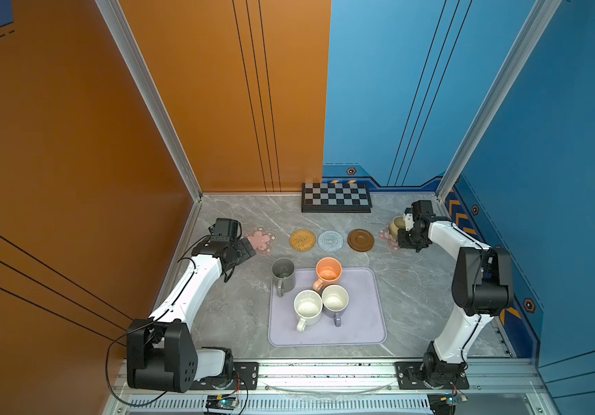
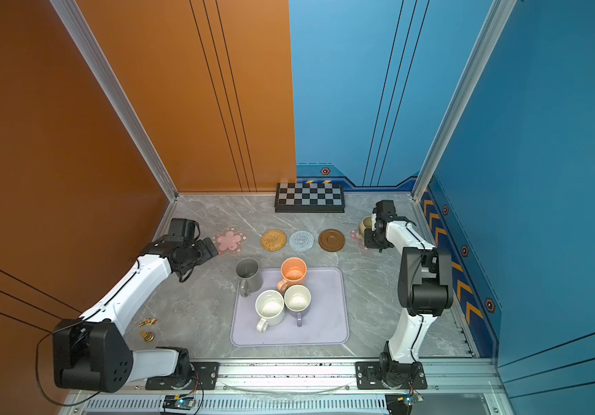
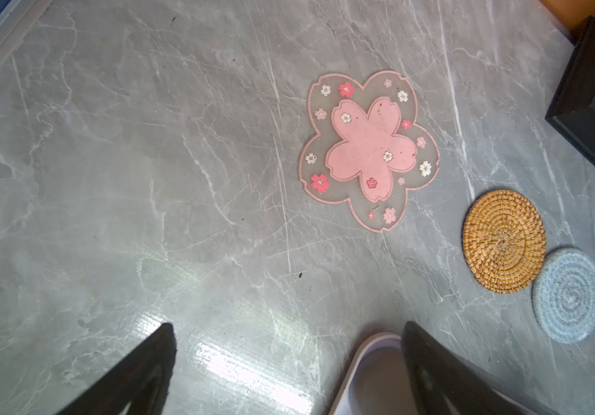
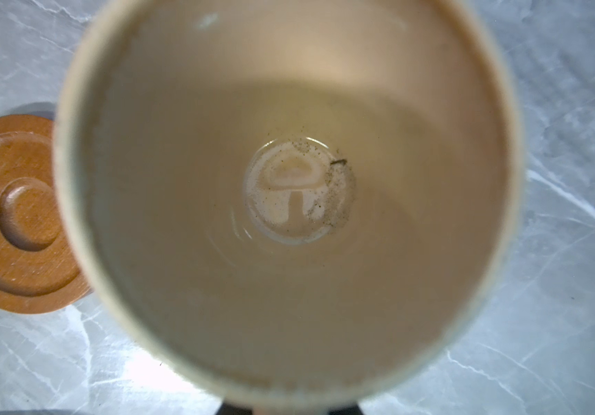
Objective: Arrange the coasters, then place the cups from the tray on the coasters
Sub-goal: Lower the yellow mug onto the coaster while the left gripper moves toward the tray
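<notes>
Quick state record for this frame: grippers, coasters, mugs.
left gripper: open, empty, by left flower coaster
right gripper: shut on beige mug at right flower coaster; set down or not unclear
row between: rattan, spiral, wooden, all bare
tray: orange mug, white mug, lavender mug
grey mug: upright at tray's far-left corner

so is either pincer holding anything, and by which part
The right pincer grips the beige-yellow mug by the handle, on the side nearest its wrist. The left pincer is open, empty.
</notes>
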Robot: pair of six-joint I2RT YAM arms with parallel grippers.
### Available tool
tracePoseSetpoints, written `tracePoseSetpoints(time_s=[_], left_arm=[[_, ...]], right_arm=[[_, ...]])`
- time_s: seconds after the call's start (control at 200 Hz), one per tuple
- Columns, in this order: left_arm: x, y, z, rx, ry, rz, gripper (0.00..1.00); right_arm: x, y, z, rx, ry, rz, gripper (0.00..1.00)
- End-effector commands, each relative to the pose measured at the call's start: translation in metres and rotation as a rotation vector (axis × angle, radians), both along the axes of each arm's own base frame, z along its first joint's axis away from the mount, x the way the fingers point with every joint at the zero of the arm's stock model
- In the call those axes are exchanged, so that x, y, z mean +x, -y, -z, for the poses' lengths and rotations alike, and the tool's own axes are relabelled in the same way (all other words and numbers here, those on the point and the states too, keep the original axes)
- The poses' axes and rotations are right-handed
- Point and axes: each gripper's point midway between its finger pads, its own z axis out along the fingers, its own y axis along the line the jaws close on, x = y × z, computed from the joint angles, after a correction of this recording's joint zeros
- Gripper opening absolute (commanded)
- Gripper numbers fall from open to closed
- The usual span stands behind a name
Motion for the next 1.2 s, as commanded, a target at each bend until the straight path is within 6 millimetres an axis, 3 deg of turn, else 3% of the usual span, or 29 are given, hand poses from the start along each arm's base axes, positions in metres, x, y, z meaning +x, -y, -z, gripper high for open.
tracePoseSetpoints(time_s=[0.0, 0.32, 0.891, 1.116, 1.196], left_arm=[[0.008, 0.0, -0.004, 0.014, 0.011, -0.009, 0.98], [0.009, 0.01, 0.01, 0.017, -0.029, 0.012, 0.98], [0.005, 0.015, -0.002, 0.011, 0.01, 0.015, 0.98], [0.005, 0.016, -0.007, 0.001, 0.023, 0.019, 0.98], [0.005, 0.017, -0.008, 0.0, 0.028, 0.022, 0.98]], right_arm=[[0.024, 0.007, -0.035, -0.03, 0.162, -0.001, 0.0], [0.028, 0.008, -0.026, -0.026, 0.152, -0.003, 0.0], [0.009, 0.008, 0.006, -0.056, 0.093, -0.017, 0.0], [-0.001, 0.013, 0.01, -0.082, 0.049, -0.005, 0.32], [-0.005, 0.015, 0.011, -0.087, 0.029, 0.005, 0.35]])
